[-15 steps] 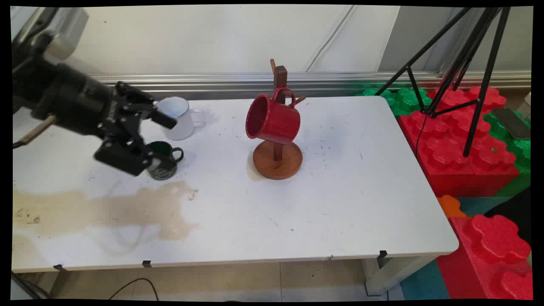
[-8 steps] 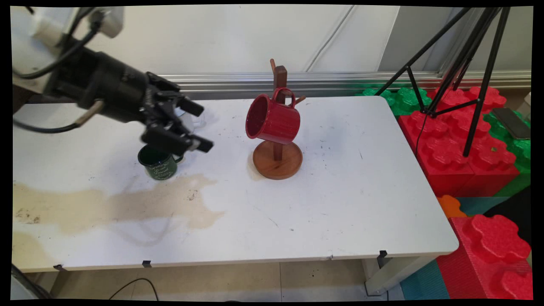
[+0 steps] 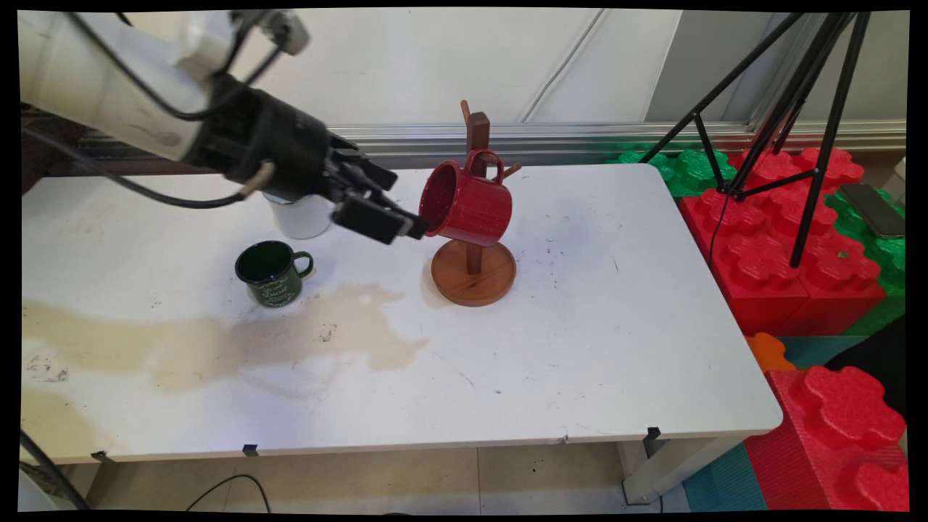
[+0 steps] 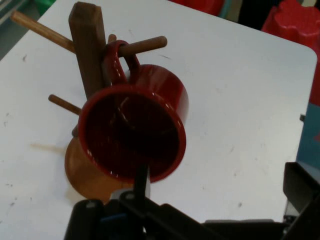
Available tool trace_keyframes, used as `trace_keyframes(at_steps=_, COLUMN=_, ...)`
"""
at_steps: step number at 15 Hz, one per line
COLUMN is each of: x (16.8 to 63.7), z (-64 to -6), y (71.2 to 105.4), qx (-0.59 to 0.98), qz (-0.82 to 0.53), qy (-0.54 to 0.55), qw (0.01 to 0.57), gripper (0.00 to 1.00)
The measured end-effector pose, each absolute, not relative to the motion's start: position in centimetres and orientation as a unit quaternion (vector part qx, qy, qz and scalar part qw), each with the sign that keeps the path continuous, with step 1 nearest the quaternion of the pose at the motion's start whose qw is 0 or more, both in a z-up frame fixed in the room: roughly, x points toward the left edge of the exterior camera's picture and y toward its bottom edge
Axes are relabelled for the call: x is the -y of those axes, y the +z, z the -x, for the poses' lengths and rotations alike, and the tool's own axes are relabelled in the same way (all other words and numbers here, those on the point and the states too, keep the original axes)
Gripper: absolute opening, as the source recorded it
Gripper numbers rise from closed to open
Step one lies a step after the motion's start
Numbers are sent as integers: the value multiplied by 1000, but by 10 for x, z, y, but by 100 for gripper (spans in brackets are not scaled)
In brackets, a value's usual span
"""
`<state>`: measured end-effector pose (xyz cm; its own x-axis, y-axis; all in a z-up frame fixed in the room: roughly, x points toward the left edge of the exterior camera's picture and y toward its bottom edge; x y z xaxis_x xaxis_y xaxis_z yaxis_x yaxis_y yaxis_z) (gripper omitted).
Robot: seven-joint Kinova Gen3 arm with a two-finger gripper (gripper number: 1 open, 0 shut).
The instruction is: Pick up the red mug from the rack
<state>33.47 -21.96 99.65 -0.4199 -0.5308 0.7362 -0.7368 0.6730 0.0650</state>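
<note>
A red mug hangs by its handle on a peg of a wooden mug tree, its mouth tilted toward the left. My gripper is open just left of that mouth and holds nothing. In the hand view the red mug fills the middle in front of the mug tree. One finger rises to the lower rim of the mug, and the other finger stands far off at the right edge. The gripper spans wider than the mug's lower rim.
A dark green mug stands on the table to the left of the tree. A white mug is partly hidden behind my arm. My arm's brownish shadow spreads across the table's left. Red and green foam blocks and a black tripod stand right of the table.
My gripper has travelled right and a little up, from over the green mug to the red mug's mouth. It stays open. The mugs have not moved.
</note>
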Motion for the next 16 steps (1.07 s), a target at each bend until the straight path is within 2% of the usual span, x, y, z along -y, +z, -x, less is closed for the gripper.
trace_keyframes(at_steps=16, x=277, z=-275, y=945, qx=800, qz=-443, qy=115, qw=388, gripper=100)
